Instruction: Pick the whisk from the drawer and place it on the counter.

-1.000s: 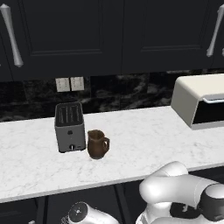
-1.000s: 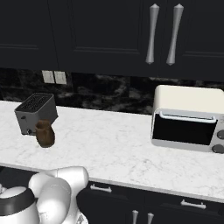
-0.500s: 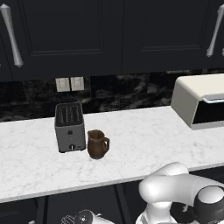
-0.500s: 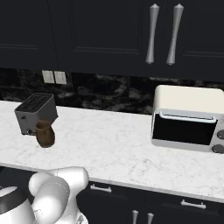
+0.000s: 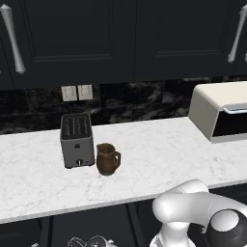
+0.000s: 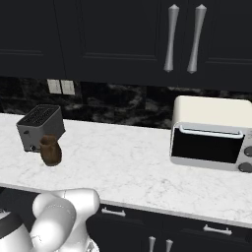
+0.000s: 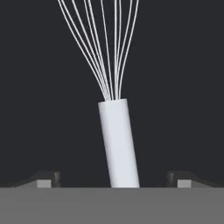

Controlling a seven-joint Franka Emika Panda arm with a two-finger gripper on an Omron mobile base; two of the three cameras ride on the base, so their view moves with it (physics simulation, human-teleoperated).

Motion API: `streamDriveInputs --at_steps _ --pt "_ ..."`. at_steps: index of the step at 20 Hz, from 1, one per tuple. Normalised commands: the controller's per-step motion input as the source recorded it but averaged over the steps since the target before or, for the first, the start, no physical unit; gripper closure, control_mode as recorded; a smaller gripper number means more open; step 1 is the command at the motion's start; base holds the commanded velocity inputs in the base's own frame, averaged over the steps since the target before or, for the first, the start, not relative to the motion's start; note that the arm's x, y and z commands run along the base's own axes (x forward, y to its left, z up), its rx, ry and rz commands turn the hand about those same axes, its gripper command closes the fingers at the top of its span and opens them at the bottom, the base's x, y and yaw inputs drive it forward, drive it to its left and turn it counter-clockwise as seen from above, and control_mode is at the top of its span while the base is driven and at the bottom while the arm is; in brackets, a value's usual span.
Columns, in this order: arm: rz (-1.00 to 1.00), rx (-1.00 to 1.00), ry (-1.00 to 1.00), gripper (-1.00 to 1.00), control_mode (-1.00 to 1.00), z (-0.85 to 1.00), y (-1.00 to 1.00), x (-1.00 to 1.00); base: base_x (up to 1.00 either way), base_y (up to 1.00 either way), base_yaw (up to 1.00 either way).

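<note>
Claw (image 7: 113,178) spread wide around one whisk (image 7: 117,140) handle.

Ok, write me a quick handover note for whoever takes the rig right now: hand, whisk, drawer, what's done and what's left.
Hand: open, its tips apart on either side of the whisk handle, not closed on it.
Whisk: lying in the dark drawer, pale handle toward the hand, wire loops pointing away.
Counter: carries a toaster, a brown jug and a toaster oven.
Done: hand lined up over the handle.
Left: close, lift the whisk out, set it on the counter.
</note>
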Motion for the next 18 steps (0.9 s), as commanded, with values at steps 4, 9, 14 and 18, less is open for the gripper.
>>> streamDriveInputs --at_steps 4,9,14,18 --pt "0.00 0.04 0.00 -1.00 -1.00 -0.30 -0.05 0.00 0.00 0.00 0.00" --pt "0.00 0.02 0.00 1.00 -1.00 -0.21 0.00 0.00 0.00 0.00 0.00" --pt "0.00 0.00 0.00 1.00 -1.00 -0.04 0.00 0.00 0.00 0.00 0.00" --pt "0.00 0.00 0.00 1.00 -1.00 0.00 0.01 0.00 0.00 0.00 0.00"
